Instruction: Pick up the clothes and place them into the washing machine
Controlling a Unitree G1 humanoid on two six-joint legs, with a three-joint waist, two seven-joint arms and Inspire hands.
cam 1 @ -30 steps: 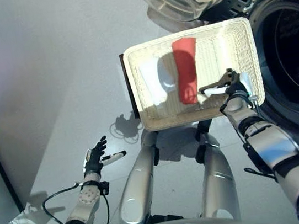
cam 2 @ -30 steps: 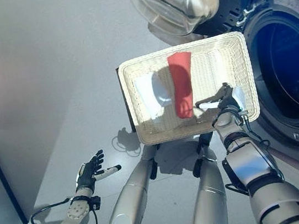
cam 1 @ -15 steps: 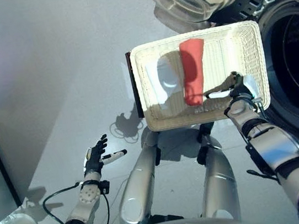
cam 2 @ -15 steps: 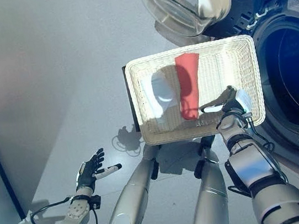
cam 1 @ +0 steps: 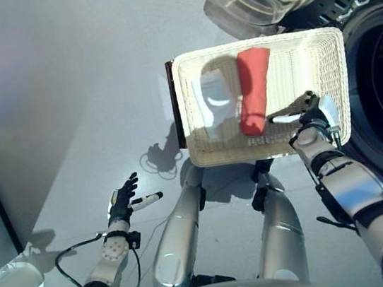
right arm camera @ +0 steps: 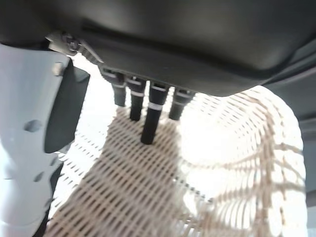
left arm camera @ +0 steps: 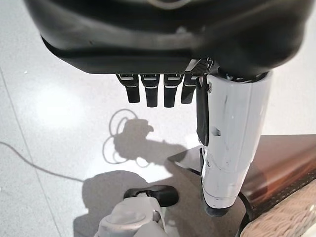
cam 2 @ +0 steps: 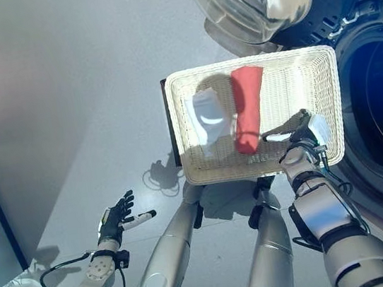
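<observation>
My rig's arms are silver-grey shells with black joint bands. Each dark robot hand, left and right, carries a white-covered thumb and black, silver-banded fingers.

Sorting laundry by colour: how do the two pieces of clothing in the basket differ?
The red cloth is a long roll, reaching nearer the basket's far rim; the white cloth is shorter and crumpled, on the red cloth's left. Both lie loose in the wicker basket, held by neither robot hand.
</observation>
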